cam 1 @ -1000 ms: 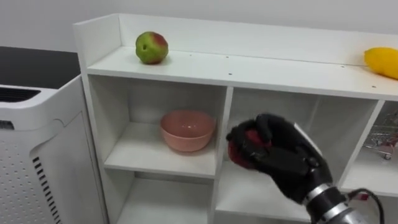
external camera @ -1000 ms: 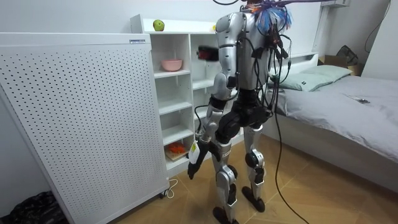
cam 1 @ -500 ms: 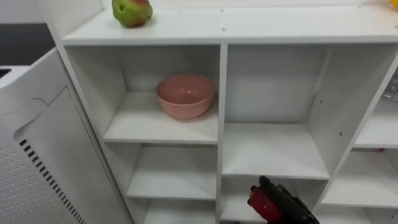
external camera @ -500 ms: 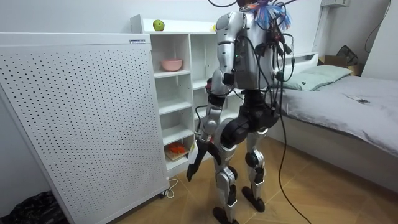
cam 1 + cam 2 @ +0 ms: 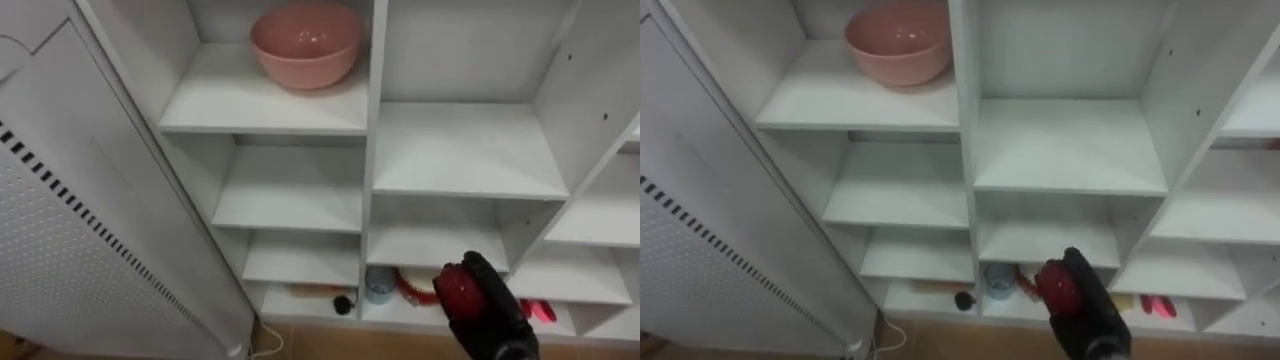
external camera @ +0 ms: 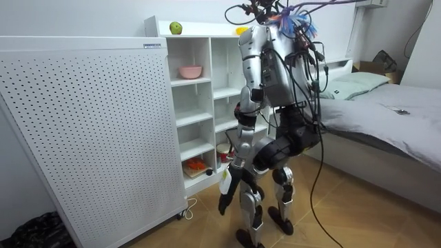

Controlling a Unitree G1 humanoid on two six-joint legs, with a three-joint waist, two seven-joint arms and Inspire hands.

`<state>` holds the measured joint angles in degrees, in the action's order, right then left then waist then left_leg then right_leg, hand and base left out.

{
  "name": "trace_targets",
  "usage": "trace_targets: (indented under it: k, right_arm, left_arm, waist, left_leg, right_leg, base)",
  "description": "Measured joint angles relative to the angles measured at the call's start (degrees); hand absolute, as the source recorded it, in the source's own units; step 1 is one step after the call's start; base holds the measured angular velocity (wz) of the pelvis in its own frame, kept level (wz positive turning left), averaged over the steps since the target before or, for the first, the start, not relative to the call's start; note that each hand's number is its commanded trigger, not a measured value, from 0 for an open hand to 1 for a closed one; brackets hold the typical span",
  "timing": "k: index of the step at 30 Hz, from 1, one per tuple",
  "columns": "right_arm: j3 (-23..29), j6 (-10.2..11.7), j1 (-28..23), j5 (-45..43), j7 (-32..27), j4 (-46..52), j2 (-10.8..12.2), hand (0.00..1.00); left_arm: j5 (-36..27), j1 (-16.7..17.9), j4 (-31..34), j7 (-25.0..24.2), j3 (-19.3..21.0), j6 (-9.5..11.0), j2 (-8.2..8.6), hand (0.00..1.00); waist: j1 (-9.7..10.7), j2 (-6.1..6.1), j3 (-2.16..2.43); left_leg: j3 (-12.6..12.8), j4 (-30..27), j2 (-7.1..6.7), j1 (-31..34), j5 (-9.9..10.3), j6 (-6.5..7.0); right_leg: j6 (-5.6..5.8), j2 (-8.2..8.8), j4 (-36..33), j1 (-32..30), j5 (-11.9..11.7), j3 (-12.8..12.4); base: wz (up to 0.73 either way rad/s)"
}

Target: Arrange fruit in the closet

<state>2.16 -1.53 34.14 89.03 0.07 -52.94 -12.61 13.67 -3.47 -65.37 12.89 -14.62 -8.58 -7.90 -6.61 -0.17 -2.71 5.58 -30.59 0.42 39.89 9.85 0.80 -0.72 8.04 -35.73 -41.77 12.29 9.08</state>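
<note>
My right hand is shut on a red fruit and is held in front of the lowest compartments of the white closet, right of its middle divider. The same hand and fruit appear low in the right eye view. A pink bowl sits on an upper left shelf. In the room view I stand bent forward before the closet. A green apple and a yellow fruit lie on its top. My left hand hangs down by my knee with straight fingers.
The bottom shelf holds a blue cup, a red item and a small black object. A white perforated panel stands close on the left of the closet. A bed is behind me.
I have bent forward and my view has tipped down the closet. My right hand with the red fruit has dropped from the upper shelf level to the lowest compartments.
</note>
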Motion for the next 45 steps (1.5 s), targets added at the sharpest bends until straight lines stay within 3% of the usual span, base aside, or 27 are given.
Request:
trace_targets:
  k: [5,12,17,18,19,23,34,40,45]
  right_arm:
    - [3.7,0.3,4.3,5.1,-1.4,-3.2,-2.5,1.00]
    - [4.3,0.4,7.6,5.7,-3.4,-3.2,-5.7,1.00]
    - [6.7,2.0,11.7,5.8,-7.3,-3.0,-7.4,1.00]
    - [6.9,2.1,12.1,5.8,-7.7,-3.0,-7.7,0.56]
    - [7.8,2.6,12.8,5.9,-8.2,-3.0,-8.0,0.00]
    - [9.0,4.0,14.4,6.1,-9.7,-2.9,-8.6,0.00]
    - [9.1,4.6,14.4,6.1,-12.4,-2.9,-8.8,0.00]
    - [9.1,4.7,14.4,5.4,-13.8,-2.9,-9.2,0.00]
    - [9.1,4.7,14.4,5.6,-13.8,-2.9,-9.2,0.00]
  left_arm:
    - [-0.7,-0.2,0.1,0.1,-1.1,-0.2,0.02,0.00]
    - [-5.0,0.2,1.1,0.3,-2.1,-0.2,-0.84,0.00]
    - [-5.3,0.5,2.6,0.2,-2.5,0.2,-0.71,0.00]
    - [-5.3,0.5,2.7,0.3,-2.5,0.2,-0.66,0.00]
    - [-5.3,0.9,3.0,0.3,-2.5,0.2,-0.64,0.00]
    - [-5.3,1.3,3.7,0.4,-2.5,0.2,-0.57,0.00]
    - [-5.3,2.0,5.9,0.1,-2.5,0.3,-0.70,0.00]
    - [-5.2,3.8,7.7,-0.2,-2.5,0.3,-1.18,0.00]
    - [-5.2,4.3,8.1,-1.1,-2.9,0.2,-1.44,0.00]
  waist:
    - [-1.4,-0.03,-0.07]
    - [-2.5,0.39,0.03]
    - [-3.0,0.87,0.10]
    - [-3.1,0.94,0.12]
    - [-3.2,1.04,0.19]
    - [-3.3,1.09,0.20]
    - [-3.6,1.18,0.21]
    - [-3.5,1.94,0.63]
    - [-3.5,1.95,0.63]
  left_leg:
    - [0.4,-2.5,0.33,4.5,0.5,0.28]
    - [0.5,-5.2,0.88,8.7,1.1,0.23]
    - [0.7,-6.2,0.46,10.7,1.5,0.43]
    - [0.7,-6.2,0.35,10.7,1.5,0.44]
    - [0.7,-6.3,0.17,10.7,1.5,0.46]
    - [0.8,-6.7,-0.25,10.6,1.6,0.67]
    - [1.0,-7.9,-0.36,10.6,1.8,0.69]
    - [1.2,-8.1,-0.32,10.6,1.9,0.76]
    - [1.7,-8.2,-0.26,10.5,2.0,0.81]
  right_leg:
    - [-0.05,-0.08,-2.6,-4.5,0.6,-1.1]
    - [-0.52,-0.09,-4.3,-8.5,0.7,-0.9]
    - [-0.68,0.94,-6.2,-10.6,1.3,-0.6]
    - [-0.61,1.00,-6.3,-10.7,1.3,-0.6]
    - [-0.49,1.07,-6.4,-10.8,1.4,-0.6]
    - [-0.41,1.70,-7.3,-10.9,1.9,-0.5]
    - [-0.77,2.39,-9.1,-11.3,2.5,-0.5]
    - [-0.77,2.35,-9.4,-11.3,2.5,-0.6]
    - [-0.81,2.70,-10.1,-11.3,3.0,-0.5]
  base:
    - [0.01]
    - [-0.02]
    - [0.03]
    - [0.07]
    - [0.05]
    - [0.06]
    - [0.00]
    - [0.00]
    - [0.03]
